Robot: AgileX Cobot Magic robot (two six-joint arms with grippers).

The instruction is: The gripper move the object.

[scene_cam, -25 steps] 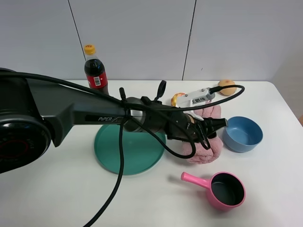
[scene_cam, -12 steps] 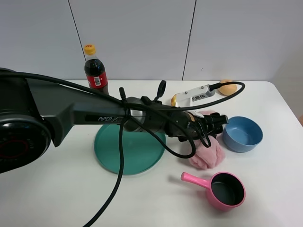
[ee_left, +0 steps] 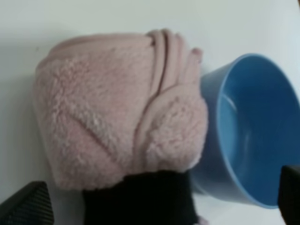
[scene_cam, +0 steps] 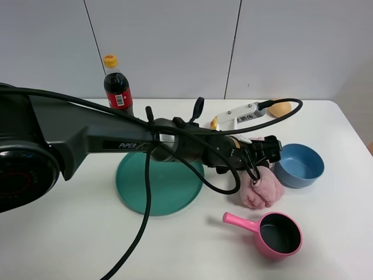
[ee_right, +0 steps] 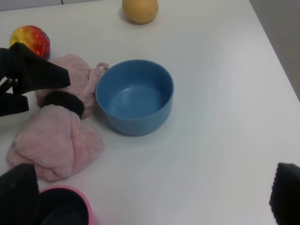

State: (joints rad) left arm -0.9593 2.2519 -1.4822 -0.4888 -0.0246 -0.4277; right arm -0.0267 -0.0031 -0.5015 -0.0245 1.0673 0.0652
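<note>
Towel (scene_cam: pixel 261 190), pink and fluffy, sits bunched on the white surface (scene_cam: pixel 76 239) between the green plate (scene_cam: pixel 157 185) and the blue bowl (scene_cam: pixel 298 165), with the left claw (scene_cam: pixel 265 154) wide open above it; a pink saucepan (scene_cam: pixel 274 233) lies near. From the left wrist, two black fingers stand apart over the towel (ee_left: pixel 117 126), which touches the bowl (ee_left: pixel 255 126). From the right wrist, the right claw (ee_right: pixel 150 206) is spread wide, grasping nothing, away from the bowl (ee_right: pixel 135 96) and towel (ee_right: pixel 56 140).

Fluffy pink towel (scene_cam: pixel 261 190) (bunched, cinched mid-body) touches the blue bowl (scene_cam: pixel 299 165).
</note>
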